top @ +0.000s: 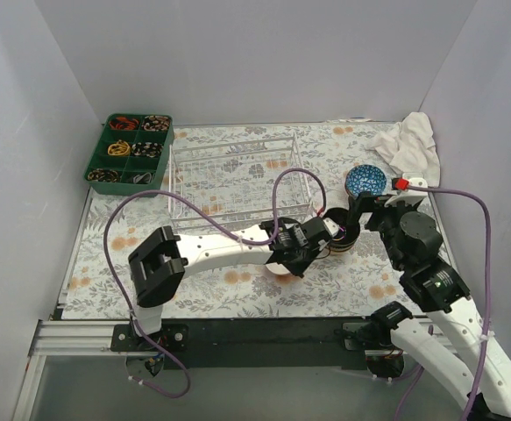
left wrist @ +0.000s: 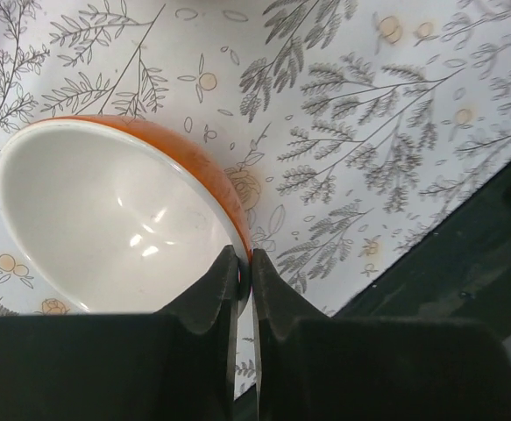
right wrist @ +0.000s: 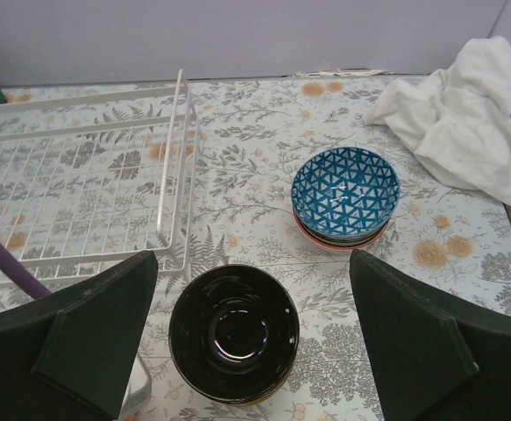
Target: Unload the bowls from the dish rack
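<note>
**A:** Orange outside, white inside: the left gripper [left wrist: 244,263] has its fingers pressed together on the rim of that orange bowl [left wrist: 106,219], low over the flowered mat [left wrist: 369,132] in front of the dish rack [top: 237,175].

**B:** And the rack itself?

**A:** No bowl shows in it (so I'd judge this one the last, at the set-down step).

**B:** The other arm?

**A:** The right gripper [right wrist: 253,260] hangs spread wide, holding nothing, above the dark bowl [right wrist: 234,333]. The blue-patterned bowl [right wrist: 345,193] tops a stack just beyond.

**B:** Next?

**A:** Lower until the base sits flat, then part the fingers and lift off without tipping it.
</note>
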